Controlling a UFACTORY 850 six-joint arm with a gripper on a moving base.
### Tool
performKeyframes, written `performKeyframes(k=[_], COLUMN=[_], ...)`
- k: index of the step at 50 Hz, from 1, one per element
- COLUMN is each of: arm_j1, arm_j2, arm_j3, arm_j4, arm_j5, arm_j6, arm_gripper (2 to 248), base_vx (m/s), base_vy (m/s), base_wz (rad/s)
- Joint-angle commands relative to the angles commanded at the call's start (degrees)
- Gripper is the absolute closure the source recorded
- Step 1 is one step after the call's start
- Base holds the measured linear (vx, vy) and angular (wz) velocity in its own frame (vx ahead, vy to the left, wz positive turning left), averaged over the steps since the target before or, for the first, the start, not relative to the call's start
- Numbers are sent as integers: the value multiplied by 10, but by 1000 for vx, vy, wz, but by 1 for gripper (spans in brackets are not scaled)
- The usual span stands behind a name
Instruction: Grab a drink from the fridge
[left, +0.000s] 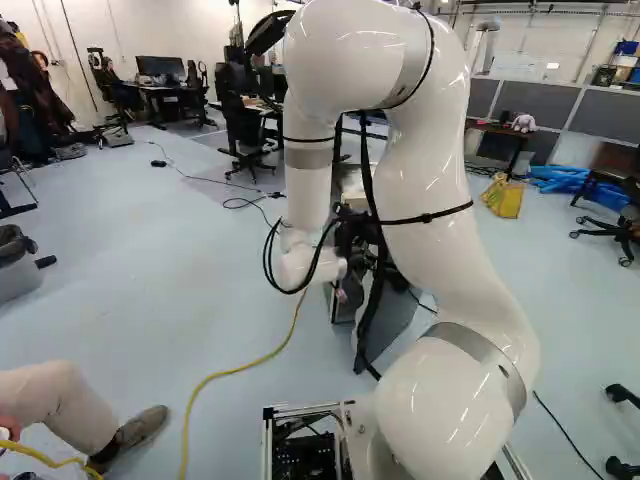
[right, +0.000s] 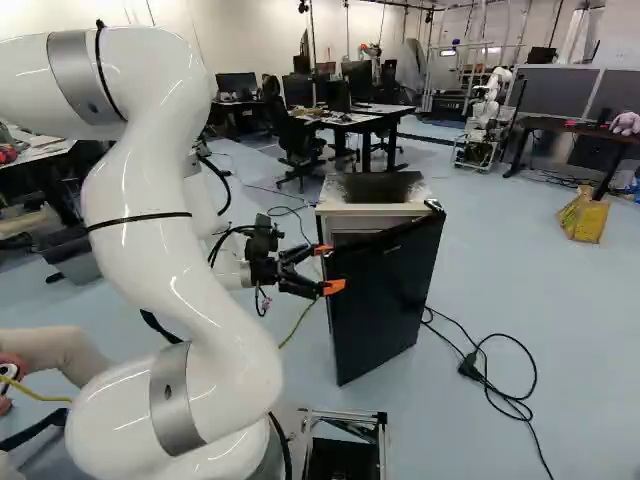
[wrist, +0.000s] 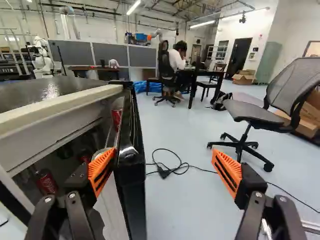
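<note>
A: Your jaws are spread wide, gripping nothing. One orange pad (wrist: 101, 169) is right at the edge of the open fridge door (right: 385, 300), right of centre in the right base view.
B: Your red can (wrist: 46, 181) is inside the fridge (right: 378, 210). Drive straight in and you'd probably catch the door, swinging it shut.
A: Sweep sideways, you might knock cans over.
</note>
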Motion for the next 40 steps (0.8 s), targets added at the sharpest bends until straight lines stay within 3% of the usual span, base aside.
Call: performKeyframes(k=[20, 40], arm_j1=[-35, -95], arm_j2=[4, 4], arm_j3=[25, 35], arm_j4=[18, 42], arm_j5=[0, 0], arm_j6=[0, 0], arm_gripper=[3, 3], base_vx=[0, 0], base_vy=[0, 0], base_wz=[0, 0])
